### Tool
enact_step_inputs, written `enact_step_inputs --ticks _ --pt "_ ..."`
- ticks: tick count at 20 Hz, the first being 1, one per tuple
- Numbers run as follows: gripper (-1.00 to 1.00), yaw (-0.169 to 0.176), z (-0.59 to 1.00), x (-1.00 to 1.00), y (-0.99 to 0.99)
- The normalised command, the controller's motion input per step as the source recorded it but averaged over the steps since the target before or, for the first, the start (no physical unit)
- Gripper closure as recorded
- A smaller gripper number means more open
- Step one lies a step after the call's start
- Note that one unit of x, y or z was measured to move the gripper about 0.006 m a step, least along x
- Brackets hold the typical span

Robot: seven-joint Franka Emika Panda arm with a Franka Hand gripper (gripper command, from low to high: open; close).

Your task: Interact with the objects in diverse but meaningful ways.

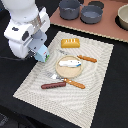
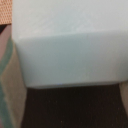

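Nearest to us in the exterior view lies the red-brown sausage [image 1: 53, 85], on the pale woven mat [image 1: 95, 95] that covers the middle of the dark desk [image 1: 112, 107]. Just beyond it an orange-handled fork [image 1: 68, 80] lies slanted, its tine end close to the rim of the round tan plate [image 1: 62, 71]. On that plate we see the silver fish [image 1: 70, 63]. Beside the plate, toward the exterior view's right, rests the orange-handled knife [image 1: 85, 58].

Toward the exterior view's left, the white arm's gripper [image 1: 41, 54] holds the pale blue house-shaped carton [image 1: 42, 55] over the mat's edge; the jaws are closed on it. In the wrist view the carton [image 2: 70, 45] fills nearly the whole picture, its sloped face and flat side meeting at a ridge, so we cannot tell whether it touches the mat.

Farther back the ridged yellow-orange bread loaf [image 1: 70, 43] lies near the mat's far edge. Beyond the mat, on a reddish board [image 1: 107, 30], stand two grey pots [image 1: 69, 9] and a pale bowl [image 1: 123, 16].
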Motion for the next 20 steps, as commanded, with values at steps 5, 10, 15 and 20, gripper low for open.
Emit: enact_step_inputs --ticks 5,10,15,20 --pt "-1.0 -0.02 0.65 0.54 0.14" --pt "-1.0 -0.024 0.94 0.55 0.44" --pt "-1.0 -0.007 0.75 0.46 0.78" --pt "-1.0 0.0 0.62 0.43 0.9"
